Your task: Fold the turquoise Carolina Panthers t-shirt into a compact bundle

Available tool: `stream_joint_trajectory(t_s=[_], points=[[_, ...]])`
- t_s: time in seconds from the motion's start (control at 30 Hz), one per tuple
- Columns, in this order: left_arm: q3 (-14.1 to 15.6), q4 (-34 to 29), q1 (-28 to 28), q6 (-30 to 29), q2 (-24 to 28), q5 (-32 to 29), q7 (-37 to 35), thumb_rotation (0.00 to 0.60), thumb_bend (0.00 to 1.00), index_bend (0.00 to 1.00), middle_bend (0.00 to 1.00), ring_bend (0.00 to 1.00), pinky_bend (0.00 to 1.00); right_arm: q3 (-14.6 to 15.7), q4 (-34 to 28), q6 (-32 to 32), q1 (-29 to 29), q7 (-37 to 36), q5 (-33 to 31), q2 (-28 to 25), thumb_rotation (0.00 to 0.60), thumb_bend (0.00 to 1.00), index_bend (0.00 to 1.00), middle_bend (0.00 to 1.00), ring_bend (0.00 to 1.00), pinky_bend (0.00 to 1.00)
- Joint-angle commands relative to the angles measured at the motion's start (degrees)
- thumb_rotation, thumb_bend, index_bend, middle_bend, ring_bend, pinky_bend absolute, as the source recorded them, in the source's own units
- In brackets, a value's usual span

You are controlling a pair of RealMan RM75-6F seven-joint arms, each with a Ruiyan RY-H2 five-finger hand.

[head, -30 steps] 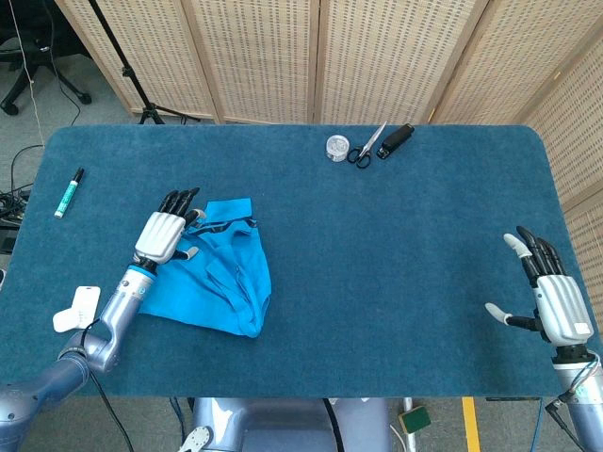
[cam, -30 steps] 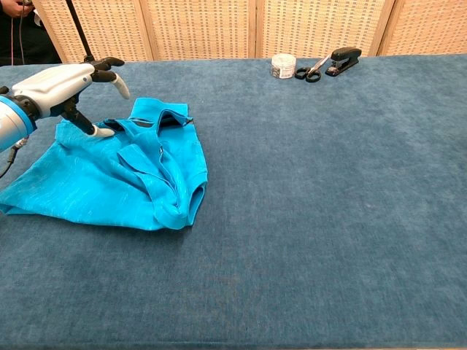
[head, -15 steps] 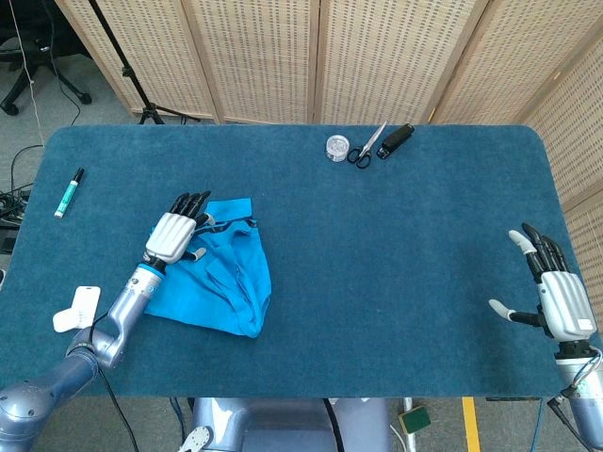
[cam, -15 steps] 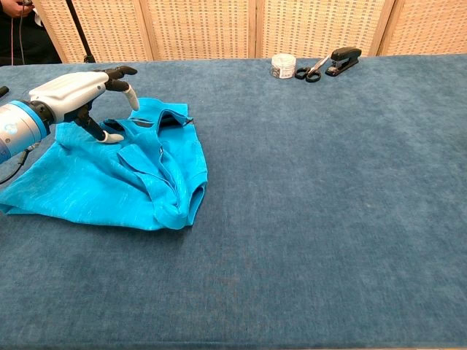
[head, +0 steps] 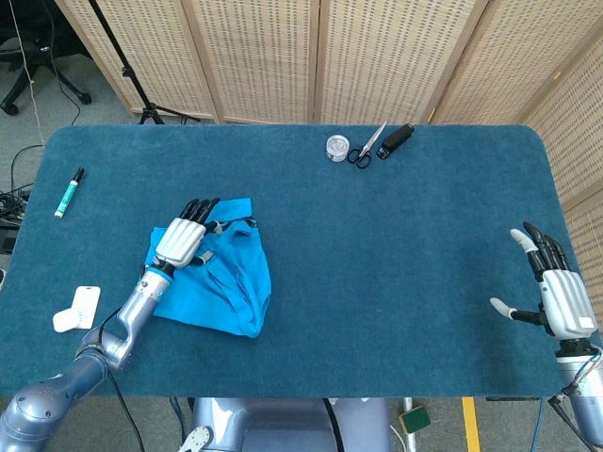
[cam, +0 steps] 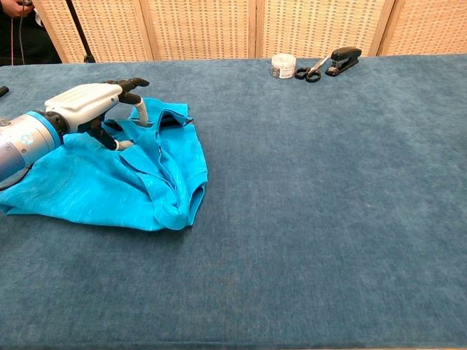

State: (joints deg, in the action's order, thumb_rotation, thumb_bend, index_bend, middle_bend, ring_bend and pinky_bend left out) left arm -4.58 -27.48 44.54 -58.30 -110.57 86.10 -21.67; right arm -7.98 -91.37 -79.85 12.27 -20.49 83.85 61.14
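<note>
The turquoise t-shirt [head: 226, 273] lies crumpled and partly folded on the left side of the blue table; in the chest view the t-shirt [cam: 109, 182] shows its collar at the far edge and a folded lump at the right. My left hand [head: 183, 241] is over the shirt's upper left part. In the chest view the left hand [cam: 95, 106] has its fingers spread, with the thumb tip down on the fabric near the collar and nothing gripped. My right hand [head: 562, 298] stands open near the table's right edge, far from the shirt.
A green marker [head: 68, 192] and a white card [head: 77, 308] lie at the table's left edge. A tape roll [head: 337, 147], scissors [head: 366, 149] and a black stapler [head: 398, 137] sit at the far middle. Wicker screens stand behind the table.
My left hand has slid to the right across the shirt, toward the collar. The shirt's shape has barely changed. The right hand has stayed almost still.
</note>
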Motion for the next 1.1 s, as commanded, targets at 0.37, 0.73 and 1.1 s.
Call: stream_joint_trajectory(t_s=[0.37, 0.73, 1.1], points=[[0.47, 1.27, 0.22, 0.27, -0.7, 0.1, -1.19, 0.6, 0.42, 0.58, 0.0, 0.0, 0.0, -0.09, 0.04, 0.36, 0.08, -0.08, -0.15, -0.06, 0.6, 0.0, 0.0, 0.0, 0.0, 0.0], [-1.36, 2.38, 0.75, 0.71, -1.25, -1.76, -2.35, 0.6, 0.46, 0.63, 0.0, 0.0, 0.0, -0.08, 0.15, 0.63, 0.16, 0.24, -0.23, 0.09, 0.6, 0.0, 0.0, 0.0, 0.0, 0.0], [-5.99, 3.52, 3.48, 4.1, -1.92, -6.32, -0.69, 0.6, 0.46, 0.64, 0.0, 0.0, 0.0, -0.17, 0.37, 1.14, 0.32, 0.71, -0.67, 0.32, 0.6, 0.0, 0.0, 0.0, 0.0, 0.0]])
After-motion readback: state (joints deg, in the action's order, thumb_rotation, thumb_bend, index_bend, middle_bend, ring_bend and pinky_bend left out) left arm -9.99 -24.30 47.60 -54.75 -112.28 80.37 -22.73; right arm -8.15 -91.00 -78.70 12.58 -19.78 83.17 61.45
